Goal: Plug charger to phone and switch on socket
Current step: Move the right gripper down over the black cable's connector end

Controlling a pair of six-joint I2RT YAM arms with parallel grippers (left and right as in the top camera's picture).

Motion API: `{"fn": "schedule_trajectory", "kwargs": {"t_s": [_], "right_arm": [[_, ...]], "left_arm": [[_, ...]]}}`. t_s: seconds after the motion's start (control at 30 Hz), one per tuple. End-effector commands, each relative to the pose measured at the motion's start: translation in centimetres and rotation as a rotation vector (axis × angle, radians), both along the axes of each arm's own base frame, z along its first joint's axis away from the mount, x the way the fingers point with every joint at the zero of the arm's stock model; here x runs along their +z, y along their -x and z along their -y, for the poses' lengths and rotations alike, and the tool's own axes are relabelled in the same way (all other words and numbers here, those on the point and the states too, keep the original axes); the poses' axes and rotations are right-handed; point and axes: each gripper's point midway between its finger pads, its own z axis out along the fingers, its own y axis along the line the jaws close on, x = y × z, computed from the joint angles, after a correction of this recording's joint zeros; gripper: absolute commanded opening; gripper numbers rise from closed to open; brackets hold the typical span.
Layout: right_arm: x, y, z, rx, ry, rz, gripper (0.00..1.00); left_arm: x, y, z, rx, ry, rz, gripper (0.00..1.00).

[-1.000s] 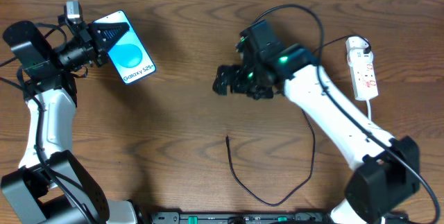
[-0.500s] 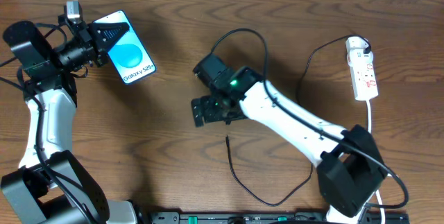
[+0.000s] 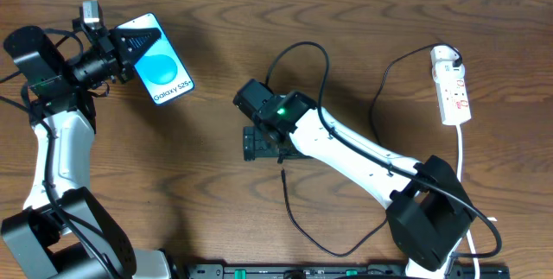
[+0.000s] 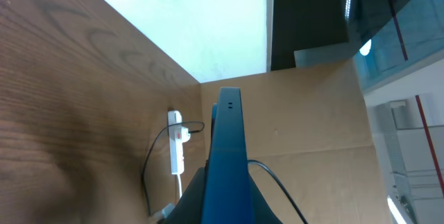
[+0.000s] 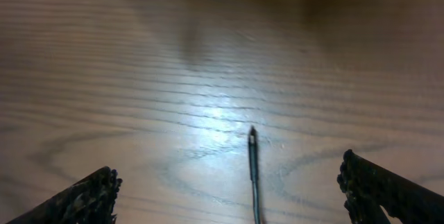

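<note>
The charger (image 3: 292, 217) lies loose on the tabletop (image 3: 207, 184), its plug tip (image 5: 252, 151) pointing up between the right fingers (image 5: 378, 186), which are spread wide and hold nothing, while the phone (image 3: 160, 61) sits clamped in the left fingers (image 3: 115, 54) at far left, well apart from the socket (image 3: 452, 85).

The table (image 3: 199, 201) is dark brown wood with a strong grain, and a patch of glare shows on it in the right wrist view. The socket (image 3: 452, 85) lies flat near the 2 o'clock edge. A black plug (image 3: 444, 53) sits in its 12 o'clock end, and its white cord (image 3: 463, 145) leaves toward 6. The charger (image 3: 286, 199) lies loose. Its tip, just below centre, points to 12. The cable sweeps toward 5 o'clock, then curves back up.
</note>
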Motion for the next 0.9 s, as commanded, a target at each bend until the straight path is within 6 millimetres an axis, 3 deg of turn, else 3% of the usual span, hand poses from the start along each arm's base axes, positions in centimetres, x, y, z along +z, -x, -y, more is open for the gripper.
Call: {"fn": "schedule_trajectory", "kwargs": {"t_s": [0.0,0.2,0.87], "right_arm": [[-1.8,1.1,1.3,-0.084,0.063,-0.028,0.99],[-3.6,2.1,2.0,-0.115,0.076,-0.054,0.99],[-4.8,5.3,0.4,-0.029,0.094,-0.098,0.99]], "left_arm": [[1.2,0.7,0.2,-0.024,-0.015,0.045,0.07],[1.2,0.7,0.2,-0.024,-0.015,0.045,0.07],[1.2,0.7,0.2,-0.024,-0.015,0.045,0.07]]}}
